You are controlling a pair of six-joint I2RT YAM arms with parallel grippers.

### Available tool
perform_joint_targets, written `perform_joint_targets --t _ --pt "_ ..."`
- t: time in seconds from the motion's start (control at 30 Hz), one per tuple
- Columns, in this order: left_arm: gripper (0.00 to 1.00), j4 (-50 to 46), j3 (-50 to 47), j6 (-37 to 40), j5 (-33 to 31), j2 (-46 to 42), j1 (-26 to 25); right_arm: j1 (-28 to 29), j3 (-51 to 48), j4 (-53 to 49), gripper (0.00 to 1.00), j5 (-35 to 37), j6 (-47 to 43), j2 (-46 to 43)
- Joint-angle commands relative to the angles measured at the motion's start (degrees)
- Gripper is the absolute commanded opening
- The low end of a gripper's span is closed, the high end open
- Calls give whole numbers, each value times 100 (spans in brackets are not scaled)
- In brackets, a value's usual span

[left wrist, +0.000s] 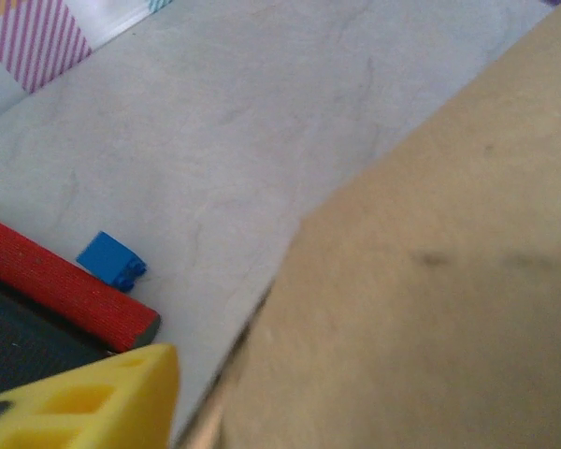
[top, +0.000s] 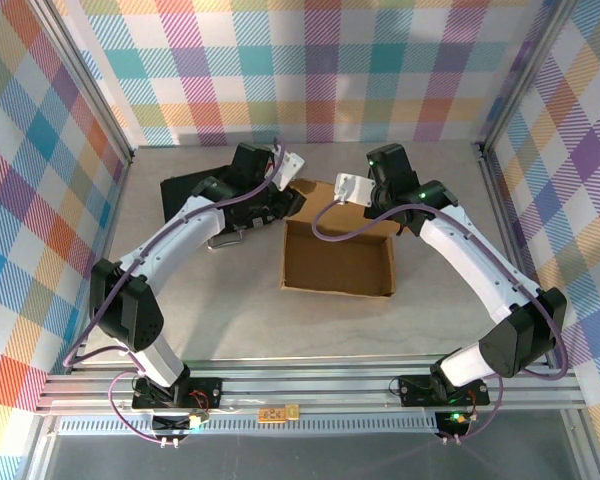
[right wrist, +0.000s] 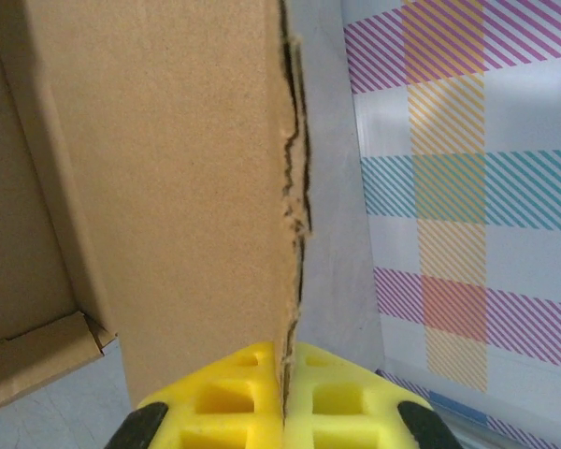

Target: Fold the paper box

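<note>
Already walled, the paper box [top: 338,262] awaits closing; right end effector [right wrist: 285,398] pinches its flap [right wrist: 187,187]; left end effector [top: 288,203] is partly open.

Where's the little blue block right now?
In the left wrist view, the blue block sits on the grey table at lower left, right beside the red cylinder.

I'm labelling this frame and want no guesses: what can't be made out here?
- Left tool: left wrist view, the cardboard flap hides all but one yellow finger, so the other can't be seen.
- Paper box far flaps: top view, left arm and right arm cover them.
- Black case: top view, the left arm hides much of it.
</note>
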Motion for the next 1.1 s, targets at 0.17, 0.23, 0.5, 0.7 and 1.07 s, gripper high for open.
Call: perform_joint_targets --t 0.17,0.23,0.5,0.7,1.07 --pt "13 -113 -6 -678 -957 -138 -291 135 387 63 0 -38 526 151" --pt "12 -133 -50 -911 -987 -120 -317 186 412 38 0 -46 790 166" --pt "0 97 -153 -3035 -2517 60 -538 940 803 -521 0 49 2969 365" --pt "0 2381 -1875 -3105 -2790 -468 -538 1023 758 -818 33 -675 5146 21" --pt "0 4779 -3732 -1980 -2454 -1187 -476 -581 1461 -1122 84 -387 7629 -625"
